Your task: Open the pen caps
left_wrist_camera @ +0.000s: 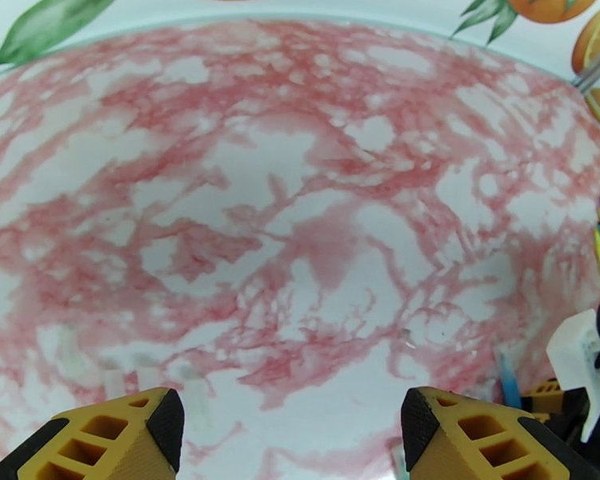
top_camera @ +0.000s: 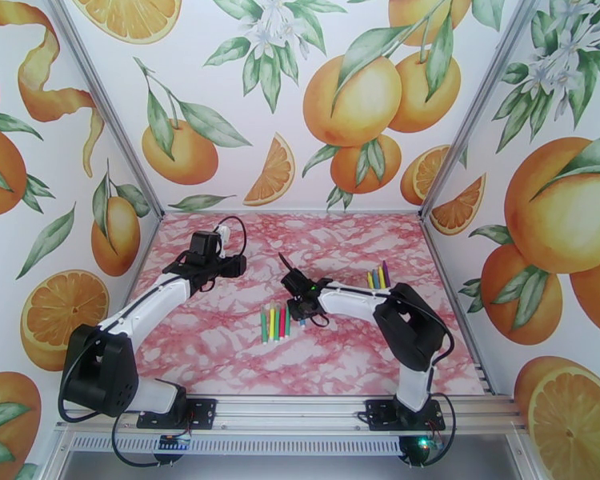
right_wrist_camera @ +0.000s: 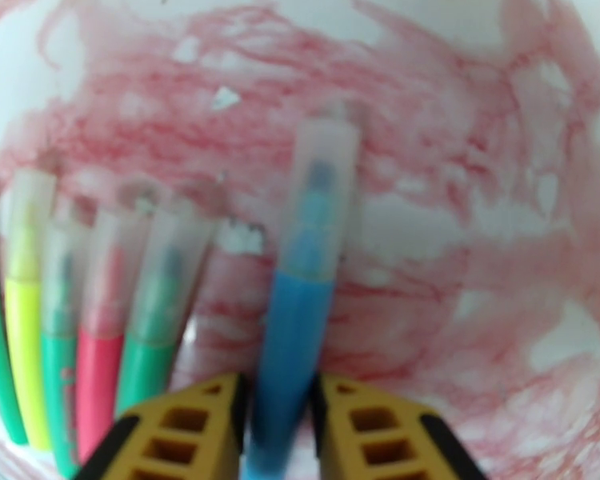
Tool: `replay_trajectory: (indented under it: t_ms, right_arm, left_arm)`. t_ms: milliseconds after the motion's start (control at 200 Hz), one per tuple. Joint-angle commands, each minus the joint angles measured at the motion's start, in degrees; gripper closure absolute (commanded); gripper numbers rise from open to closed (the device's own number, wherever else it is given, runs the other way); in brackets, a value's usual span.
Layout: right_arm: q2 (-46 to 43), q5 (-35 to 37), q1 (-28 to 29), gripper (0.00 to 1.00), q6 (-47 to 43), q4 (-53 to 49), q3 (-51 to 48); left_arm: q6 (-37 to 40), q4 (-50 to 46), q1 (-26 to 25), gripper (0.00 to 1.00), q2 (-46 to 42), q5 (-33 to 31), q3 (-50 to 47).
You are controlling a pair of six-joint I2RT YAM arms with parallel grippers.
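Right tool (right_wrist_camera: 280,394) is clamped on the blue pen (right_wrist_camera: 288,338): its two yellow fingers (right_wrist_camera: 196,426) press the barrel from both sides, low down and well away from the cap (right_wrist_camera: 322,194). I judge this is on purpose, because the capped end is left free and points forward, where the other arm can take it and pull. Whether the pen is already lifted off the table (top_camera: 340,242) I cannot tell.

Left tool (left_wrist_camera: 292,418) is released, the fingers wide apart with nothing between them, and it hangs over bare table to the left of the pens. To me it looks ready to receive the cap.

Just beside the blue pen lies a row of five pens (right_wrist_camera: 100,362), side by side, all caps pointing the same way, which should make it easy to take one after another: three green, one yellow, one red. Each wears a frosted clear cap, so with the blue one I count six caps, none opened yet. A second small group (top_camera: 378,277) lies well apart, near the right wall (top_camera: 524,114); yellow and purple show there, three or four pens, too small to count surely.
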Motion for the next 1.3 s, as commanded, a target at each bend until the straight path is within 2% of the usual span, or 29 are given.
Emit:
replay_trajectory:
  t_ms: [0, 435, 656, 781, 931, 1101, 1296]
  right_arm:
    - [3.8, 2.4, 0.3, 0.75, -0.6, 0.1, 0.3]
    - [-1.0, 3.2, 0.1, 0.82, -1.9, 3.2, -1.8]
    - [-4.7, -2.5, -3.1, 0.83, -1.8, 7.5, -4.3]
    - [-8.3, -7.7, -4.4, 0.84, -2.7, 13.9, -7.4]
    - [-10.6, -10.6, -4.7, 0.84, -4.0, 17.5, -8.6]
    - [-12.9, -12.3, -4.7, 0.84, -4.9, 21.9, -9.9]
    - [-15.2, -13.9, -4.7, 0.84, -4.9, 26.6, -11.2]
  left_arm:
    - [0.4, -0.1, 0.3, 0.25, -1.5, -0.7, -0.5]
    - [-1.5, 2.7, 0.2, 0.24, 0.9, 4.4, -0.4]
    - [-2.5, 5.8, 0.0, 0.24, 0.4, 7.1, -1.0]
    - [-3.6, 8.3, -0.2, 0.23, 1.5, 12.8, -0.7]
    - [-4.5, 11.2, -0.2, 0.23, 3.6, 23.0, 0.9]
    - [-9.3, 19.1, -1.1, 0.24, 5.9, 31.0, 0.6]
    - [-11.3, 22.5, -3.7, 0.25, 8.7, 33.7, 1.4]
